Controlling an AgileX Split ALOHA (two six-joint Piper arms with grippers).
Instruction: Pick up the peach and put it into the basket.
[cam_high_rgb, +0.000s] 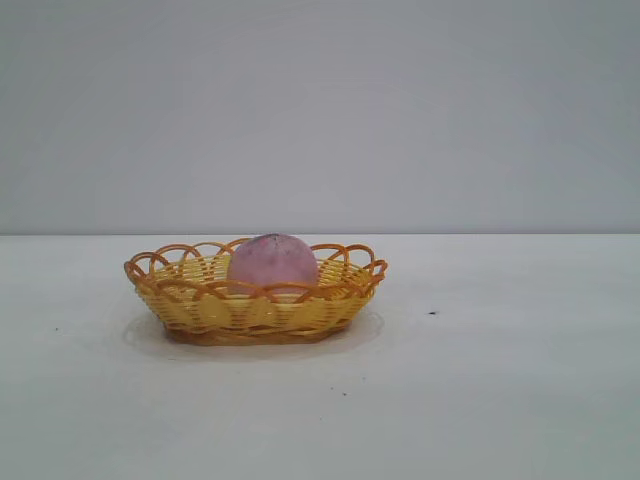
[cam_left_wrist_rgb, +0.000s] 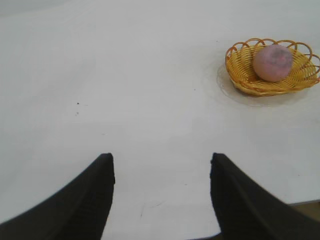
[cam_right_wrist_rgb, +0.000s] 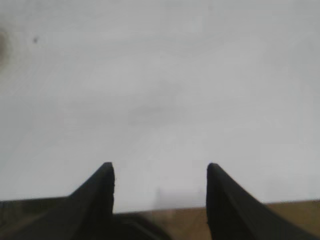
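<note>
The pink-mauve peach lies inside the yellow wicker basket with the orange looped rim, left of the table's middle in the exterior view. From the left wrist the peach shows in the basket far off across the table. My left gripper is open over bare table near its edge, holding nothing. My right gripper is open too, empty, above the table's edge. Neither arm shows in the exterior view.
The white table spreads bare around the basket, with a few small dark specks. A plain grey wall stands behind. A brown floor strip shows beyond the table's edge under the right gripper.
</note>
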